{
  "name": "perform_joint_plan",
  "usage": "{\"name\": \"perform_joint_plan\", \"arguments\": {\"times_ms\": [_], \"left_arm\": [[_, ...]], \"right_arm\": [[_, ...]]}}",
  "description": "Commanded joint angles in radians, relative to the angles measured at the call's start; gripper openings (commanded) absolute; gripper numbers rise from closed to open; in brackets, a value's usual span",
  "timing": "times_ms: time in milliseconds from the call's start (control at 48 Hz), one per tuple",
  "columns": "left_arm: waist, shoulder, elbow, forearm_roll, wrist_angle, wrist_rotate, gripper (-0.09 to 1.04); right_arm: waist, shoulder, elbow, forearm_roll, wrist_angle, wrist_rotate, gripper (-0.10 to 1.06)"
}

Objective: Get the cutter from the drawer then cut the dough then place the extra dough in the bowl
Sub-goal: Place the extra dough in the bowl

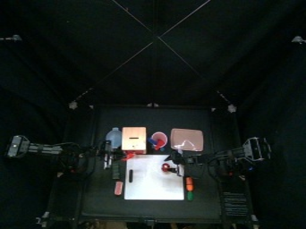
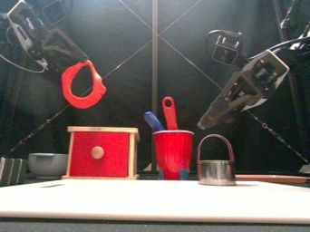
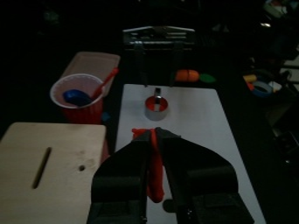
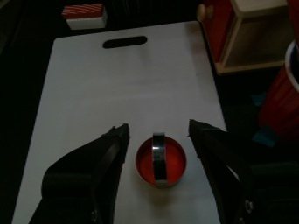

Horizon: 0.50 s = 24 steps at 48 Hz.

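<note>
Dough ring [image 2: 82, 83], red, hangs in the air from the left pincer [image 2: 61, 58], whose jaws are clamped together on its upper edge. It is high above the tabletop [image 1: 93, 202], over the left side of the wooden box [image 2: 101, 152], and the blue-grey bowl [image 2: 49, 164] sits low down just left of that box. The right pincer [image 4: 158, 131] hovers with its jaws apart over the cutter [image 4: 160, 156], which stands upright on the white cutting board [image 4: 117, 87] with a round of red dough [image 3: 156, 106] inside it. In the front view the jaw tips are above the wire handle and clear of it. From the left wrist only a thin red strip of the ring shows between the jaws, which hide the rest. The top view shows that the ring hangs not over the bowl but in front of it and to its right. The ring is an oval loop with its broad face turned to the front. Its long axis is near upright and leans a little, top toward the right. Left of the cutter in the front view, a red cup [image 2: 172, 152] holds a blue and a red toy knife, handles up.
</note>
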Motion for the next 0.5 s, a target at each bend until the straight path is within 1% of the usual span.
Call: {"name": "perform_joint_plan", "arguments": {"times_ms": [21,271,375,500], "left_arm": [[0.071,-0.067,0.002,0.029,0.008,0.002,0.58],[0.262,-0.112,0.015,0.109,0.051,0.002,0.58],[0.322,-0.114,0.020,0.123,0.064,0.002,0.58],[0.371,-0.123,0.026,0.135,0.067,0.002,0.58]], "right_arm": [[-0.005,-0.014,-0.023,0.006,-0.003,0.000,0.90],[-0.003,-0.014,-0.023,0.018,0.020,0.000,0.90],[-0.003,-0.014,-0.021,0.021,0.028,0.000,0.90],[-0.003,-0.012,-0.017,0.021,0.029,0.000,0.90]]}}
